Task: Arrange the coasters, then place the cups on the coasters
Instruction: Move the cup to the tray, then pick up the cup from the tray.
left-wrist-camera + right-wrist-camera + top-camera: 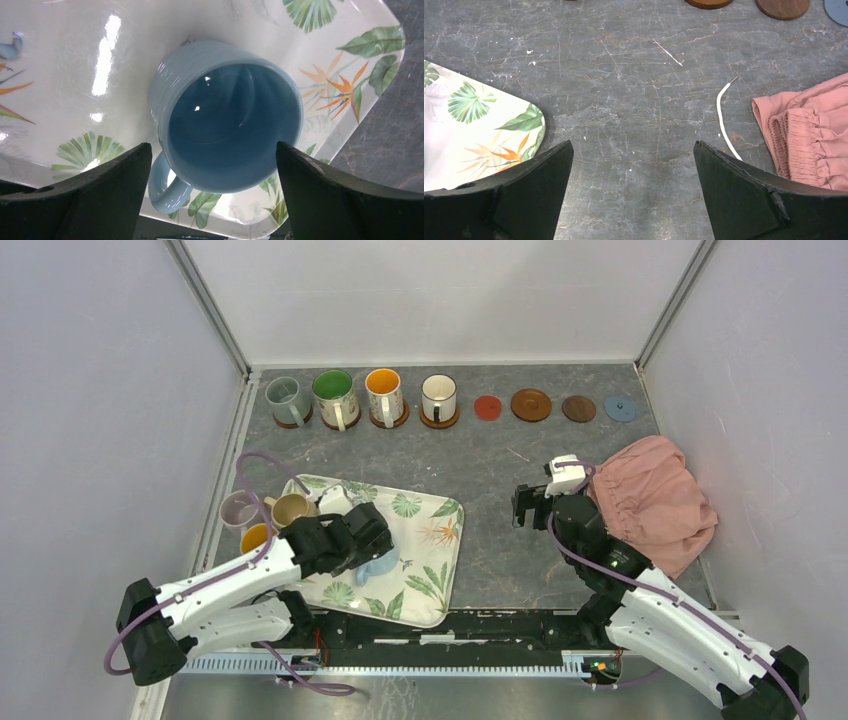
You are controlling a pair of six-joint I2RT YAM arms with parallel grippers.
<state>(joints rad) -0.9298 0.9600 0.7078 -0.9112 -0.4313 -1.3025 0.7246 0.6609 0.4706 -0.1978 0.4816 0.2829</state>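
Note:
Four cups stand on brown coasters in the back row: grey-green [288, 398], floral with a green inside [334, 395], orange inside [383, 392] and cream [438, 395]. To their right lie bare coasters: red [487, 407], brown [531, 405], dark brown [578, 408] and grey-blue [620, 408]. A light blue cup [227, 117] stands upright on the leaf-print tray [425, 540]. My left gripper [212, 145] hangs open above it, a finger on either side and apart from it. My right gripper [632, 142] is open over bare table.
A pale pink cup [238, 510], a tan cup [292, 508] and a cup with an orange inside [256, 537] crowd the tray's left edge. A pink cloth [650, 500] lies right of my right gripper, with a white string [722, 120] beside it.

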